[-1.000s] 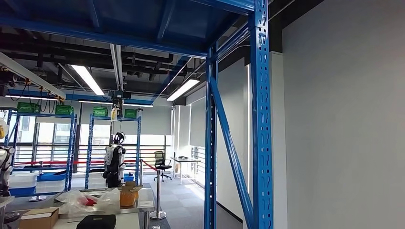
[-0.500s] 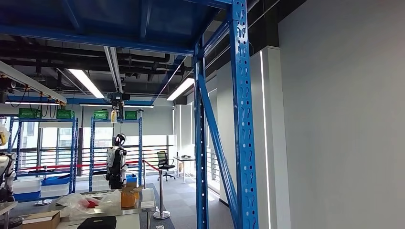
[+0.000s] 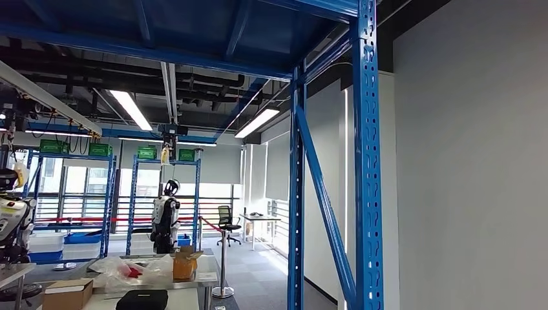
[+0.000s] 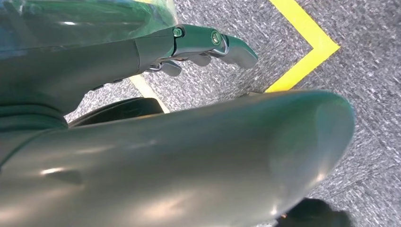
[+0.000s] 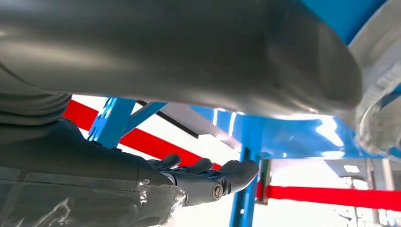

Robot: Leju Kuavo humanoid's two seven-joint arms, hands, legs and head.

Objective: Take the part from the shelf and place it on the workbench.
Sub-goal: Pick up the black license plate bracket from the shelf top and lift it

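The head view looks up and across a large hall, and the nearest thing is the blue shelf upright [image 3: 368, 161], a tall perforated post that runs from the top of the picture to the bottom. Just left of this upright stands a second blue post [image 3: 296, 194], and a slanted blue brace [image 3: 326, 206] goes between the two. To the right of the upright there is a plain grey wall [image 3: 472, 168]. Far to the left of the upright, lower in the picture, a workbench [image 3: 187, 280] carries a small cardboard box [image 3: 184, 263] and crumpled clear plastic [image 3: 123, 271]; a black case [image 3: 142, 299] and a brown carton [image 3: 66, 294] lie on a nearer table. Behind the workbench another humanoid robot [image 3: 165, 216] stands before blue racks with green crates [image 3: 147, 153] on top. I cannot see the part in any picture, so I cannot tell where it is. In the left wrist view the left hand [image 4: 189, 45] hangs over grey carpet with a yellow floor line [image 4: 302, 45]; its fingers are stretched out and hold nothing. In the right wrist view the right hand [image 5: 203, 177] is in front of blue shelf beams and a red barrier tape [image 5: 331, 195]; its fingers are also extended, a little curved, with nothing between them.
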